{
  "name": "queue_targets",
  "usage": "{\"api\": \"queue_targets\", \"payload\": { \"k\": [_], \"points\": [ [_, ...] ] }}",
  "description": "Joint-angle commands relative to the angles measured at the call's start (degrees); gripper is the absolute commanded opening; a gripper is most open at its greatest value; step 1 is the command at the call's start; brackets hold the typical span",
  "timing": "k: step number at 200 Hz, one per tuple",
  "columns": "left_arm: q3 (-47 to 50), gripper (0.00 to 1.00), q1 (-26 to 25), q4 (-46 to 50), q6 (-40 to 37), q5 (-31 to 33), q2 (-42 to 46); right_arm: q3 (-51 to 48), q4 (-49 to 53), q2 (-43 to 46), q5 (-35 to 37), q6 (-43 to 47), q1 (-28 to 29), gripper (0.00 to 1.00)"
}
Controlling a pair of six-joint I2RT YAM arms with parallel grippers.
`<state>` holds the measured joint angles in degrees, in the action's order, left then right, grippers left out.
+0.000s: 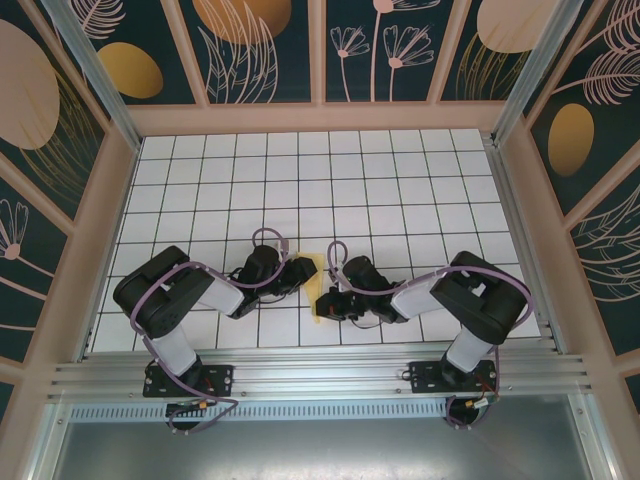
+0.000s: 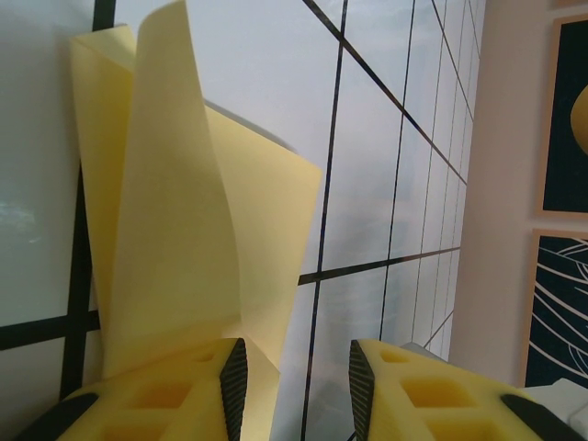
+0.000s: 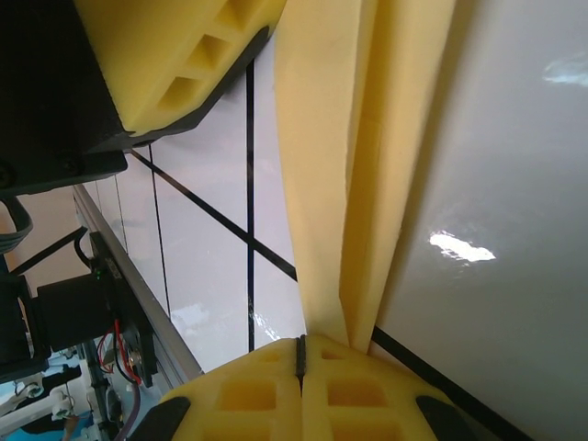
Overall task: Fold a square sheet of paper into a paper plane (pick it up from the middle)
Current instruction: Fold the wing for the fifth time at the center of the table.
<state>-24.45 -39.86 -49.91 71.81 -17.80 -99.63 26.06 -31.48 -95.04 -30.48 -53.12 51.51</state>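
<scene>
The pale-yellow sheet of paper [image 1: 322, 318] lies on the white grid table [image 1: 300, 180] between my two grippers, folded lengthwise into a narrow strip with a centre crease [image 3: 363, 184]. In the left wrist view its flaps [image 2: 184, 239] stand up, curling off the table. My left gripper [image 2: 299, 372] is open, its left finger [image 2: 175, 400] resting against the paper, and bare table shows between the pads. My right gripper [image 3: 300, 354] is shut, pads pinching the paper between them. The strip's end runs under its right finger [image 3: 367, 386]. From above, the left gripper [image 1: 303, 272] and right gripper [image 1: 328, 300] sit close together.
The metal rail [image 1: 320, 375] carrying the arm bases runs along the near edge. Patterned walls [image 1: 320, 50] enclose the table at the back and sides. The left gripper's yellow finger [image 3: 175, 55] hangs close above the strip in the right wrist view.
</scene>
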Motion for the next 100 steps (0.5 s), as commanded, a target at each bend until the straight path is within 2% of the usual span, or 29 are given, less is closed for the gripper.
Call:
{"api": "queue_targets", "payload": {
  "k": [1,46,100],
  "points": [
    [0.3,0.37,0.0,5.7,-1.8,0.9,-1.2,-0.2,0.9,0.9,-1.1,-0.2,1.3,0.04],
    [0.1,0.37,0.0,5.9,-1.9,0.9,-1.2,1.6,4.4,4.7,0.0,0.4,2.8,0.03],
    [-0.1,0.36,-0.1,5.9,-2.0,0.8,-1.3,0.5,0.5,-0.5,-0.3,-1.6,3.4,0.03]
  ]
}}
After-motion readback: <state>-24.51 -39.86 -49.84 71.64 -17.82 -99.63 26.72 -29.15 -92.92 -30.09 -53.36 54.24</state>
